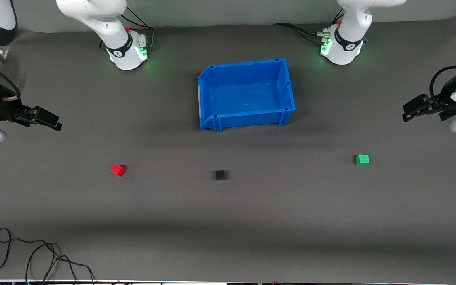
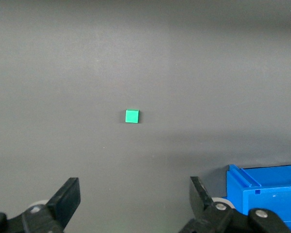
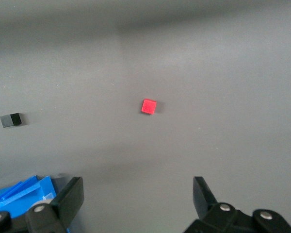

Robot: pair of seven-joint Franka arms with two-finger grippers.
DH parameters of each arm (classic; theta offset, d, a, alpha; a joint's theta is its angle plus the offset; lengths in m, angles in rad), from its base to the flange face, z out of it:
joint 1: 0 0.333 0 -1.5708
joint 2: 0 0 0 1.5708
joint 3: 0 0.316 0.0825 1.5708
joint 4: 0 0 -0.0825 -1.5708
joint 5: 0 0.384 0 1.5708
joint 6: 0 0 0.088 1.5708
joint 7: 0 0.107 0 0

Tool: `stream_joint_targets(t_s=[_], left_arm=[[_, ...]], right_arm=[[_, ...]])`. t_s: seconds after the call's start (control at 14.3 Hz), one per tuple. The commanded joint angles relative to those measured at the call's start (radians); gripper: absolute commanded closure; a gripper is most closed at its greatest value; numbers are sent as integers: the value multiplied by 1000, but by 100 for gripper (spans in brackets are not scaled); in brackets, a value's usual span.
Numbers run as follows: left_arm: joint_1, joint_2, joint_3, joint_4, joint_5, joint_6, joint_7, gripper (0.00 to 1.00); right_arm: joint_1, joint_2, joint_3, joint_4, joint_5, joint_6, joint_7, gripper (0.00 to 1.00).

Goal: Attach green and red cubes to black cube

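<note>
The black cube (image 1: 220,175) sits on the grey mat, nearer to the front camera than the blue bin (image 1: 287,89). The red cube (image 1: 118,170) lies beside it toward the right arm's end. The green cube (image 1: 362,159) lies toward the left arm's end. My left gripper (image 1: 407,114) is open and empty, up in the air at its end of the table; its wrist view shows the green cube (image 2: 132,116). My right gripper (image 1: 56,123) is open and empty, raised at its end; its wrist view shows the red cube (image 3: 149,106) and the black cube (image 3: 10,119).
The blue bin stands empty at the table's middle, close to the arms' bases; it shows in the left wrist view (image 2: 264,191) and the right wrist view (image 3: 19,191). A loose black cable (image 1: 34,253) lies at the front edge toward the right arm's end.
</note>
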Motion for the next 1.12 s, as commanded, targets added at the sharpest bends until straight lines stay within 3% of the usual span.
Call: stream_joint_targets(t_s=[0.0,0.42,0.84,1.05], left_arm=[[5,11,-4,26,16,-24,13,0],[11,9,2,25,12,-33,-19,0],[80,12,4,3,-26,-77,-572,0],[128,3,4,-61,-118,-59,-816,0]], right_arm=[[-15,-2,9,5,21,-15,-23,0],[-12,-5,18,-15,18,-6,-3,0],[-14,-34,25,-232,25,167,235,0],[-17,27,25,-278,19,207,282,0]])
